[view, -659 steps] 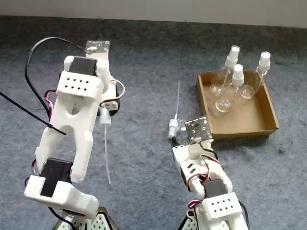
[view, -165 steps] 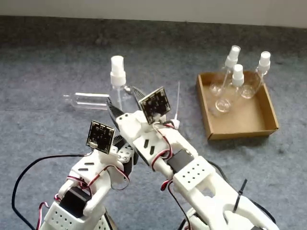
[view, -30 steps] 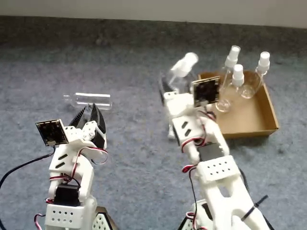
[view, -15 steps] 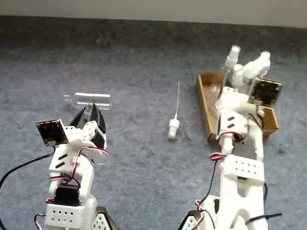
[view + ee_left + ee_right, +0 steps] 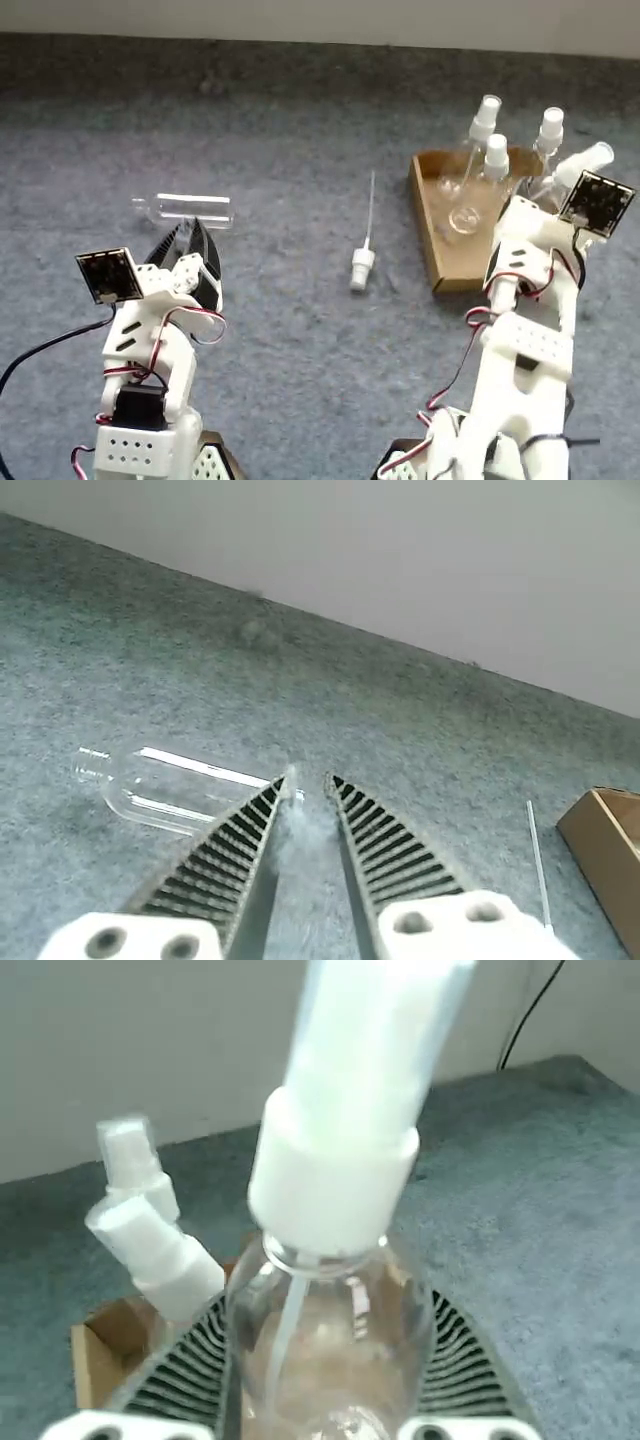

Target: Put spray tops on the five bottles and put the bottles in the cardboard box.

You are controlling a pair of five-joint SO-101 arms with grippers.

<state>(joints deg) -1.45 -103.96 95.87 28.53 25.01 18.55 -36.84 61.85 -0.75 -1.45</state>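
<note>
My right gripper [image 5: 558, 192] is shut on a clear bottle [image 5: 330, 1345] with a white spray top [image 5: 340, 1150], holding it tilted above the right part of the cardboard box [image 5: 426, 222]. Three capped bottles [image 5: 482, 160] lean in the box's far half, and their white tops [image 5: 150, 1230] rise just beyond the held bottle. A bare clear bottle [image 5: 186, 209] lies on its side at the left. My left gripper [image 5: 190, 248] stands open just short of it, with the bottle [image 5: 170, 785] beyond its fingertips [image 5: 283, 783]. A loose spray top [image 5: 361, 267] with its long tube lies mid-table.
Grey carpet covers the table, with open room between the two arms and in front of the box. A pale wall runs along the far edge. The box corner [image 5: 612, 838] and the loose tube [image 5: 538, 852] lie off to one side of my left gripper.
My right arm has swung from mid-table to over the box's right side, carrying the capped bottle. The left arm has turned and risen a little.
</note>
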